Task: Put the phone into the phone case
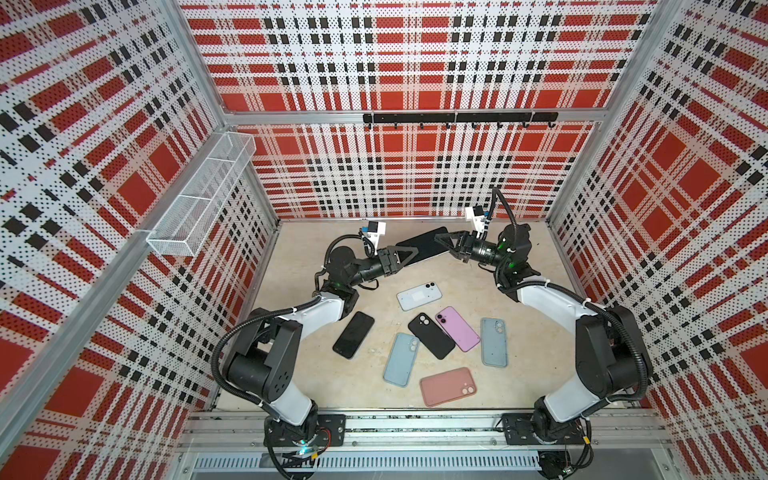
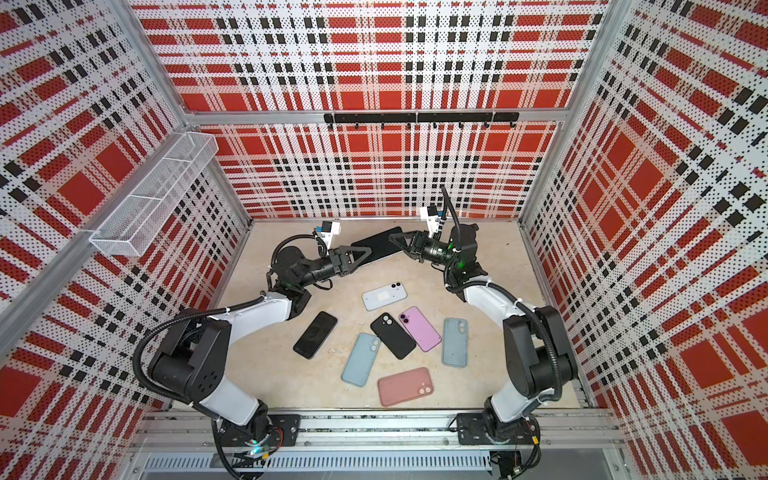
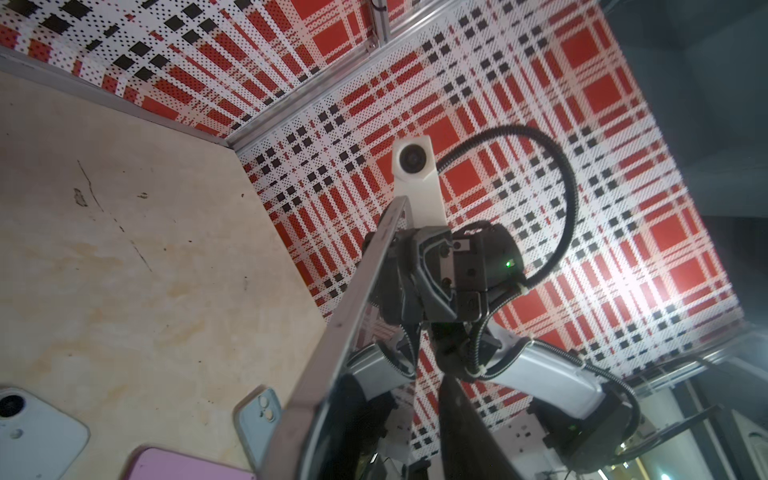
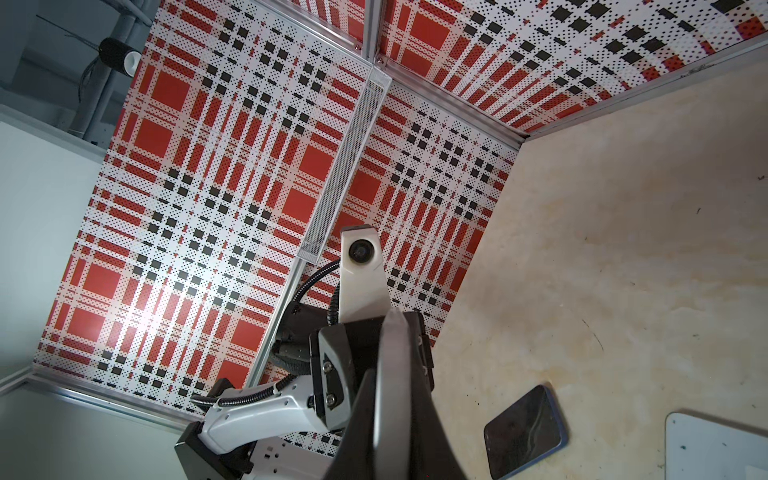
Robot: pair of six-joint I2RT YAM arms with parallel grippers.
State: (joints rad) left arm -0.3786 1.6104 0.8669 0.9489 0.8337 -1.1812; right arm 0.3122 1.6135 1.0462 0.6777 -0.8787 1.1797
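A black phone [image 1: 424, 245] with a grey rim hangs in the air near the back wall, screen tilted up, seen in both top views. My left gripper [image 1: 409, 254] is closing on its near-left end. My right gripper [image 1: 441, 240] is shut on its far-right end. In the left wrist view the phone's rim [image 3: 357, 299] runs away to the right gripper [image 3: 401, 266]. In the right wrist view the rim [image 4: 392, 374] stands between my dark fingers [image 4: 419, 432]. Phone cases lie on the table below: light blue [image 1: 401, 359], grey-blue [image 1: 493, 341] and salmon pink [image 1: 448, 386].
Also on the table are a black phone lying screen up [image 1: 353, 334], a white-blue phone [image 1: 419, 296] and a purple one, both back up, and a black phone case. A wire basket [image 1: 203, 195] hangs on the left wall, a hook rail [image 1: 459, 118] on the back wall.
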